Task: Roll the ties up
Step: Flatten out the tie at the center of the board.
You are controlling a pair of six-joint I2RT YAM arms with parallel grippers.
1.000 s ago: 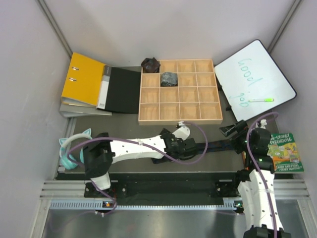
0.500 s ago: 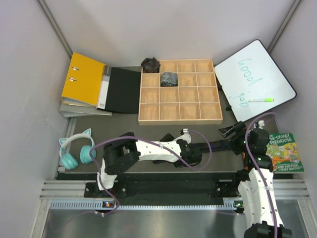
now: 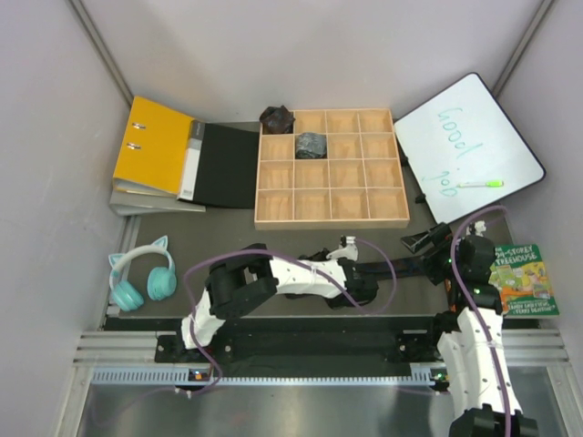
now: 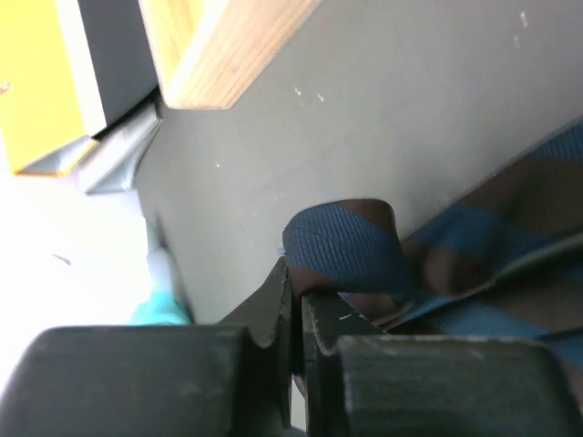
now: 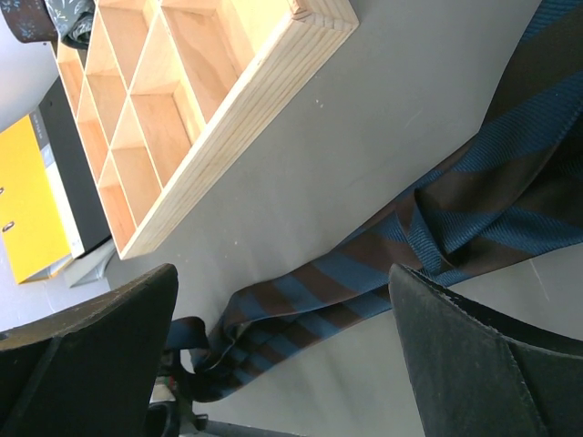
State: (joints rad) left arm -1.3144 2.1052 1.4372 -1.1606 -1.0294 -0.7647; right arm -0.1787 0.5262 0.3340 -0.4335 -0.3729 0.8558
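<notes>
The left gripper is closed, its tips touching the folded end of a blue-and-brown striped tie; I cannot tell whether any fabric is pinched. The right gripper gapes wide above that tie, which lies on the table toward 3 o'clock of the left gripper. At 12 o'clock stands a wooden tray with a grey rolled tie in one compartment and a brownish rolled tie at its 11 o'clock corner.

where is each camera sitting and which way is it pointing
Top external: above and behind the bases, looking down on the table; left arm and right arm show.
Left wrist: low, looking along the shut left tool nipping the striped tie.
Right wrist: looking through the open right tool at tie and wooden tray.
Both wrist views share the tie and a tray corner.
</notes>
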